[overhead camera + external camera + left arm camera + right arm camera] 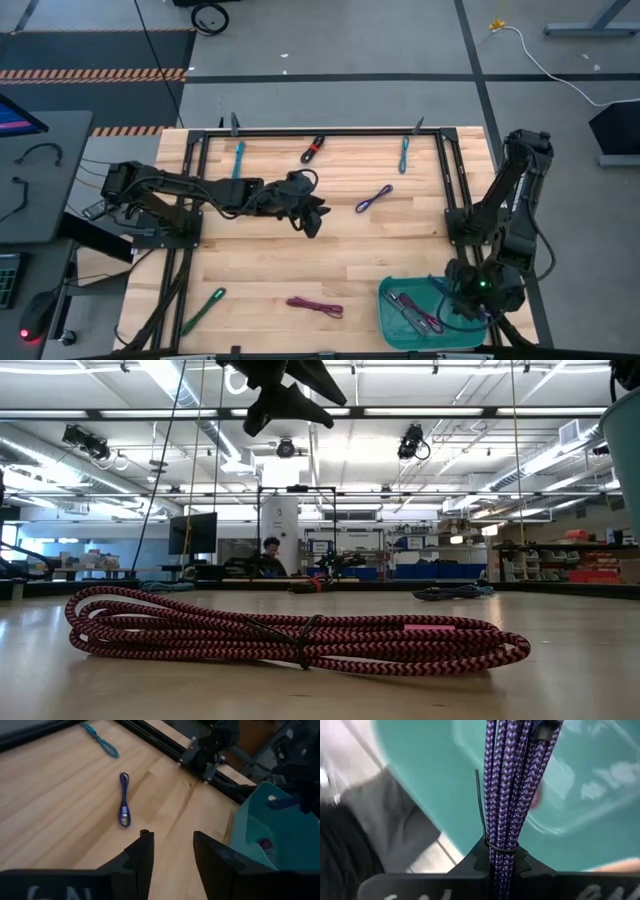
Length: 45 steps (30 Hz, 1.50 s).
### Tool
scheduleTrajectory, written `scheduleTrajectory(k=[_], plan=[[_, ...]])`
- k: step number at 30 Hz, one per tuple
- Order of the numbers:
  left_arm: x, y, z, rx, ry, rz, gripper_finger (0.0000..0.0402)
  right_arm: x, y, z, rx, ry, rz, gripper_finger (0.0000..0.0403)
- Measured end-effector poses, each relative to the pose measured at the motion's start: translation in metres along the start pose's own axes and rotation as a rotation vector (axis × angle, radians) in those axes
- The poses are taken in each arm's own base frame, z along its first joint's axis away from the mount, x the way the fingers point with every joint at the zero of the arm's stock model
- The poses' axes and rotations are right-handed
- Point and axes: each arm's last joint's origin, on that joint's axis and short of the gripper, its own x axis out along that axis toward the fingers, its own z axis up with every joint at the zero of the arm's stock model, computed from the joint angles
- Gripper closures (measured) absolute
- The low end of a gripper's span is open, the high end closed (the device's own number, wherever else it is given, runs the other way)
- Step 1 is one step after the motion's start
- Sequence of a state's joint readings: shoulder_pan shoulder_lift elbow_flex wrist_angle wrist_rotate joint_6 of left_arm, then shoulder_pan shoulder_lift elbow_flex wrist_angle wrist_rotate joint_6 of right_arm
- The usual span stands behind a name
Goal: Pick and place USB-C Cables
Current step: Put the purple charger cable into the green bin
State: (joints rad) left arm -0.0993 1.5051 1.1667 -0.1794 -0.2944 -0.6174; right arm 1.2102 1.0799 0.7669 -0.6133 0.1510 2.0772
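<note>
My right gripper (495,862) hovers over the teal bin (392,318) at the table's near right corner, shut on a purple braided cable bundle (507,780). Other cables (415,312) lie in the bin. My left gripper (172,855) is open and held above the table's middle (310,215). A purple cable (124,806) lies flat ahead of it. Two teal cables (239,158) (404,153) and a red-black one (313,148) lie near the far edge. A green cable (205,308) and a magenta one (290,630) lie near the near edge. My right gripper pinches the purple bundle between its two fingers, at the black tie around the strands (495,847). The fingers point down from above and the bundle runs on along them. It hangs below the fingers over the bin's inside, lifted off the table.
A black metal frame (330,132) borders the wooden table top, with rails down both sides (452,180). The bin's wall (260,820) stands to the right of the left gripper. Bare wood lies between the scattered cables. A person sits in the room far behind the table (270,550).
</note>
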Motion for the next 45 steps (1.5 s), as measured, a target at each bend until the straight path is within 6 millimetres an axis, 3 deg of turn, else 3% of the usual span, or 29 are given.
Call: scheduleTrajectory(k=[3, 7, 14, 20, 24, 29, 34, 40, 45], plan=[[-0.001, -0.002, -0.002, 0.006, -0.005, 0.009, 0.0259, 0.004, -0.003, 0.001, 0.096, -0.043, 0.011, 0.0389], [-0.002, -0.006, -0.005, 0.007, 0.010, -0.011, 0.0260, 0.014, -0.003, -0.002, 0.075, -0.033, -0.023, 0.0381], [-0.004, -0.012, -0.006, -0.044, 0.005, -0.044, 0.0260, 0.036, 0.000, -0.013, 0.035, 0.144, -0.115, 0.0308], [-0.010, -0.015, -0.006, 0.010, 0.055, -0.131, 0.0260, 0.027, 0.009, -0.011, 0.095, 0.154, -0.092, 0.0265], [-0.031, -0.016, -0.002, 0.059, 0.115, -0.216, 0.0260, 0.010, 0.024, -0.001, 0.136, 0.110, -0.086, 0.0269], [-0.063, -0.009, 0.000, 0.183, 0.153, -0.176, 0.0260, -0.017, 0.052, 0.010, 0.189, 0.053, -0.074, 0.0279], [-0.098, 0.002, 0.004, 0.286, 0.137, -0.101, 0.0260, -0.031, 0.069, 0.017, 0.226, 0.017, -0.079, 0.0281], [-0.131, 0.011, 0.004, 0.343, 0.125, -0.047, 0.0260, -0.006, 0.067, 0.004, 0.189, 0.114, -0.212, 0.0281], [-0.148, 0.014, 0.002, 0.362, 0.127, -0.045, 0.0260, 0.015, 0.074, 0.001, 0.184, 0.140, -0.210, 0.0268]])
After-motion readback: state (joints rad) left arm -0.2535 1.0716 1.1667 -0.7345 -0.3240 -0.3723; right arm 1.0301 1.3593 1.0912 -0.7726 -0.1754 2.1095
